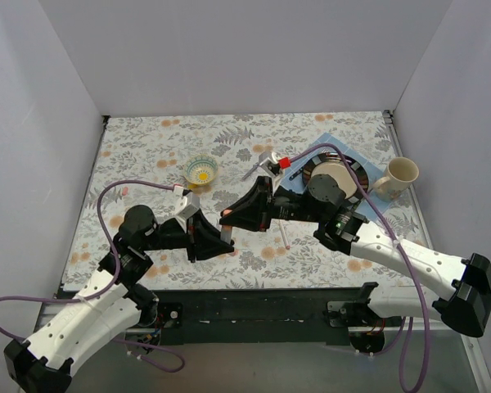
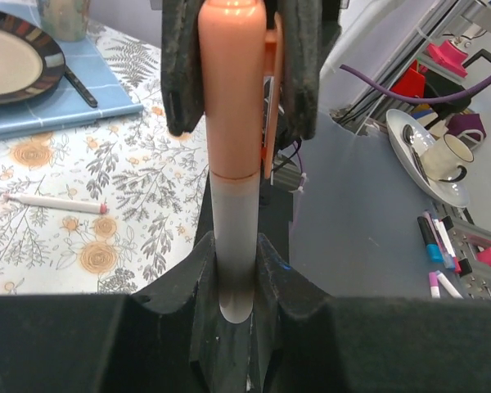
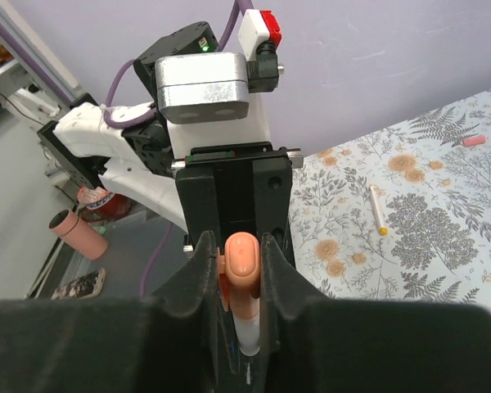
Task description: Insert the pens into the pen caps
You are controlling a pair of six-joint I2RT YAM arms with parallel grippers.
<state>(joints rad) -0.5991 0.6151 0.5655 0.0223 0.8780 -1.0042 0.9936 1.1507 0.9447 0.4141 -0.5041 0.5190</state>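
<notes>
My left gripper (image 2: 233,255) is shut on the pale barrel of a pen (image 2: 231,246). My right gripper (image 3: 240,246) faces it and is shut on an orange pen cap (image 3: 244,260). The cap (image 2: 231,82) sits over the pen's far end, with its rim about halfway along the barrel. The two grippers meet tip to tip above the middle of the table, left gripper (image 1: 213,239) and right gripper (image 1: 239,215). A loose white pen (image 1: 284,236) lies on the cloth just right of them. It also shows in the left wrist view (image 2: 57,203).
A small bowl (image 1: 201,170) stands behind the grippers. A purple-grey pen (image 1: 251,170) lies beside it. A dark-rimmed plate (image 1: 353,170) on a blue mat and a cream mug (image 1: 397,176) are at the back right. A small pink cap (image 3: 474,141) lies far off on the cloth.
</notes>
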